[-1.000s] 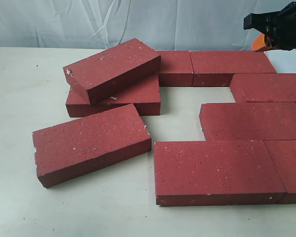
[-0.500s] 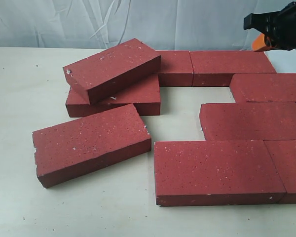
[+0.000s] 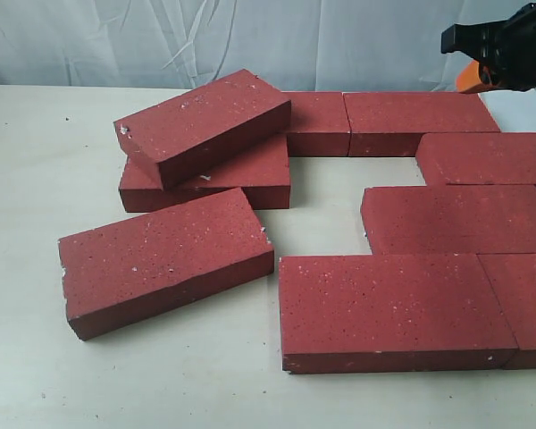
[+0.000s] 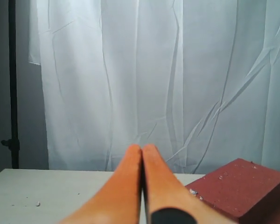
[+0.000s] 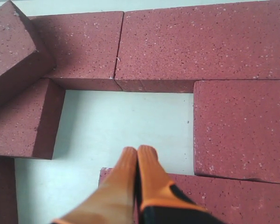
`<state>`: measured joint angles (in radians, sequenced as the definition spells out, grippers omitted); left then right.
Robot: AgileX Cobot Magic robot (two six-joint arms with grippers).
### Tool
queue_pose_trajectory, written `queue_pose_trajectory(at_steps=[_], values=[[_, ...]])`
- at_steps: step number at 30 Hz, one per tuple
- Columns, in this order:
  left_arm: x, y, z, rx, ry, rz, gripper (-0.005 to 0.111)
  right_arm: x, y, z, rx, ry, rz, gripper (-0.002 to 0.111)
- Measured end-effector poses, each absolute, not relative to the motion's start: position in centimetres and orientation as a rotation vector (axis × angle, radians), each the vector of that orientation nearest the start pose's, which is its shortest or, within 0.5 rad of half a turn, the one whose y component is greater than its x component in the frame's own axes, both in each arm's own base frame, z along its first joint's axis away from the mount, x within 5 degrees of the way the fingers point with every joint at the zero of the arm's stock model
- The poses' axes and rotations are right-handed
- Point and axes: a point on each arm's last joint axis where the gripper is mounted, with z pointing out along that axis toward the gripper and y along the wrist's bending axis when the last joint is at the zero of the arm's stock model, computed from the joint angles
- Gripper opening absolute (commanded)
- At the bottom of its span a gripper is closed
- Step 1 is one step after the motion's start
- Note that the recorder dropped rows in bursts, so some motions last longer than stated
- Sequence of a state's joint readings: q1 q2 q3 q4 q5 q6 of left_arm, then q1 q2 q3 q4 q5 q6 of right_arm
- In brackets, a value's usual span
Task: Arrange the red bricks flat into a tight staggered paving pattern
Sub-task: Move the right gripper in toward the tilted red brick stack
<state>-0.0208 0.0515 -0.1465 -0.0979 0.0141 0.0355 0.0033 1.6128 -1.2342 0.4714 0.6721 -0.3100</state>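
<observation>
Several red bricks lie on the pale table [image 3: 36, 179]. One brick [image 3: 201, 125] leans tilted on top of another [image 3: 241, 179] at the middle left. A loose brick [image 3: 165, 259] lies skewed at the front left. The others lie flat in staggered rows: two at the back [image 3: 420, 121], one at the right [image 3: 487, 156], one below it [image 3: 456, 219], and two in front [image 3: 393, 308]. My right gripper [image 3: 469, 79] hangs at the top right, shut and empty; its wrist view shows its tips [image 5: 137, 150] over the bare gap [image 5: 126, 116] between bricks. My left gripper [image 4: 142, 149] is shut and empty, held level high above the table.
A white curtain [image 3: 250, 40] hangs behind the table. Bare table [image 3: 322, 197] shows between the leaning pair and the laid rows. A dark pole [image 4: 11, 84] stands at the curtain's edge in the left wrist view.
</observation>
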Motion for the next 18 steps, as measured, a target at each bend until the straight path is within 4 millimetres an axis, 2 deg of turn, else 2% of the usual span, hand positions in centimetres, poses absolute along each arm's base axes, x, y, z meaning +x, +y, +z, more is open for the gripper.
queue_pose_trajectory(at_steps=[4, 9, 15, 18], values=[[5.8, -0.2, 27.4, -0.005, 1.480, -0.050, 0.000, 35.0, 2.7, 28.4, -0.041, 2.466, 0.386, -0.001], [7.4, -0.2, 29.0, 0.022, 1.616, -0.023, 0.000, 35.0, 2.7, 28.4, -0.041, 2.466, 0.386, -0.001], [10.8, -0.2, 29.0, 0.055, 1.900, 0.011, 0.000, 35.0, 2.7, 28.4, -0.043, 2.466, 0.385, -0.001], [12.6, -0.2, 28.9, 0.067, 1.983, 0.024, 0.000, 35.1, 2.7, 28.4, -0.041, 2.462, 0.385, -0.001]])
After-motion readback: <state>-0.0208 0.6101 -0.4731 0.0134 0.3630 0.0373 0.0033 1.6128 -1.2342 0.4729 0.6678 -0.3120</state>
